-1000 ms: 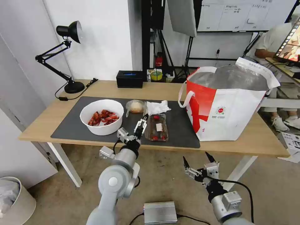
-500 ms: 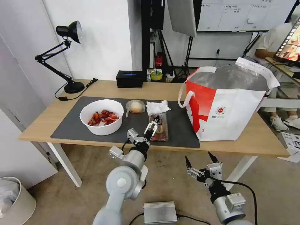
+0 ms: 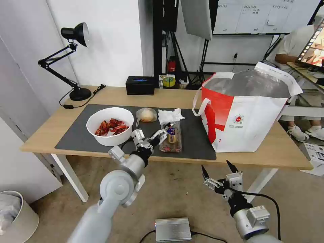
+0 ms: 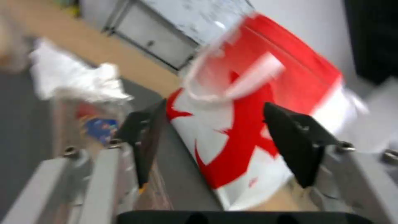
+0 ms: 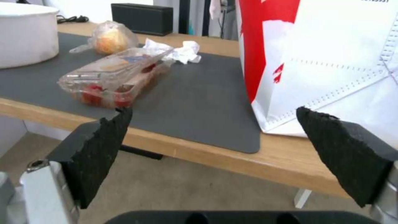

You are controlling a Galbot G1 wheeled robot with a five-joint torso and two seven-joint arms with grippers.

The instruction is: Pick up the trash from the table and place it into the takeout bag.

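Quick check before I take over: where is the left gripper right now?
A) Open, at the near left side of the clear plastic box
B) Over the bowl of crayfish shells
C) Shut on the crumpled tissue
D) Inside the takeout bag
A: the left gripper is open beside the clear plastic box on the grey mat, holding nothing.

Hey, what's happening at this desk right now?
A two-armed robot is clearing meal leftovers off a table into a takeout bag. Its left gripper is open at the left side of the clear plastic box on the grey mat, not gripping it. The right gripper hangs open below the table's front edge. The bowl of crayfish shells, the bagged bun and the crumpled tissue lie on the mat.
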